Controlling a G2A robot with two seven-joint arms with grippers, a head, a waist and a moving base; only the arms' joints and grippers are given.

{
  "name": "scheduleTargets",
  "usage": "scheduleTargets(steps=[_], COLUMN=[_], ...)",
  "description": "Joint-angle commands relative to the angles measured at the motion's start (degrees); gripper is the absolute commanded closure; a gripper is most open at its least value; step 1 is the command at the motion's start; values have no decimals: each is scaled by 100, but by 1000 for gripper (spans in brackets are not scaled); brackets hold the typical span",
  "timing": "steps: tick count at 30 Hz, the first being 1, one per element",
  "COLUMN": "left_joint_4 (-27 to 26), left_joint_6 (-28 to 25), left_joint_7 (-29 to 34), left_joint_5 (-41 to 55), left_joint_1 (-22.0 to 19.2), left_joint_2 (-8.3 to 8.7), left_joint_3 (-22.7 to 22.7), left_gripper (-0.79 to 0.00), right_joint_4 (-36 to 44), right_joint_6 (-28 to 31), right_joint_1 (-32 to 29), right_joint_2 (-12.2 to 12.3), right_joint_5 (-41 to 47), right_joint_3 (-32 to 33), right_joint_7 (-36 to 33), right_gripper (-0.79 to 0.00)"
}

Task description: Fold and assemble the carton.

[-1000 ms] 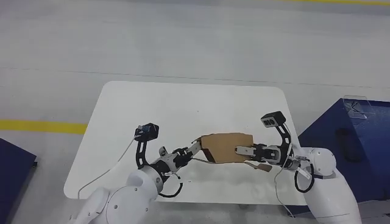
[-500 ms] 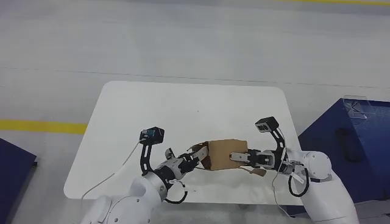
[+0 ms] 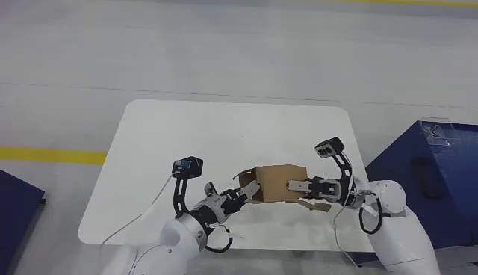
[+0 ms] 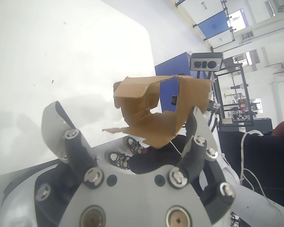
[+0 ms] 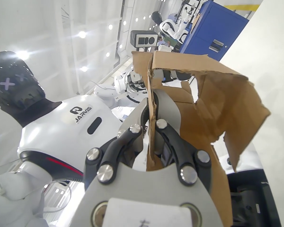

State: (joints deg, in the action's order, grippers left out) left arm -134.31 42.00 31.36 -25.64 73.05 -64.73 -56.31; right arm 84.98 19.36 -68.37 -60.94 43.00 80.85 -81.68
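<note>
Over the white table [image 3: 224,125], toward its near edge, we've got the carton [image 3: 278,181] pinched by one wall in our right gripper [image 3: 299,186], left gripper [image 3: 252,191] spread wide at the other end, and it's just popped squarer, so flaps next, probably.

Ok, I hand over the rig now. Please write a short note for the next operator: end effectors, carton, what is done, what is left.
Left end effector: open, one finger beside the open end of the carton.
Right end effector: shut on one carton wall.
Carton: held in the air over the near edge of the table.
Done: opened into a rough tube.
Left: end flaps hang loose; fold and close them.
</note>
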Motion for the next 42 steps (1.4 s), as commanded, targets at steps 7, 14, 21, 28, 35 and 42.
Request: scheduleTargets(steps=[7, 14, 21, 28, 35, 42], left_joint_4=[-33, -32, 90, 67, 322, 453], left_joint_6=[-228, -296, -410, -392, -299, -273], left_joint_7=[359, 649, 501, 472, 457, 447], left_joint_5=[527, 607, 731, 710, 679, 742], left_joint_1=[185, 222, 113, 63, -30, -82], left_joint_2=[40, 51, 8, -7, -30, -48], left_joint_3=[-659, -621, -527, -513, -446, -485], left_gripper=[-785, -785, -785, -785, -785, -785], right_joint_4=[-375, -604, -591, -587, -523, -511], right_joint_6=[-1048, -1501, -1425, -1317, -1249, -1189], right_joint_1=[347, 630, 716, 741, 743, 764], right_joint_2=[-1, 8, 70, 132, 193, 263], right_joint_5=[1168, 1674, 1694, 1709, 1755, 1907], right_joint_3=[-33, -250, -390, -534, -642, -530], right_joint_7=[-632, -632, -632, -632, -632, -632], right_gripper=[0, 0, 0, 0, 0, 0])
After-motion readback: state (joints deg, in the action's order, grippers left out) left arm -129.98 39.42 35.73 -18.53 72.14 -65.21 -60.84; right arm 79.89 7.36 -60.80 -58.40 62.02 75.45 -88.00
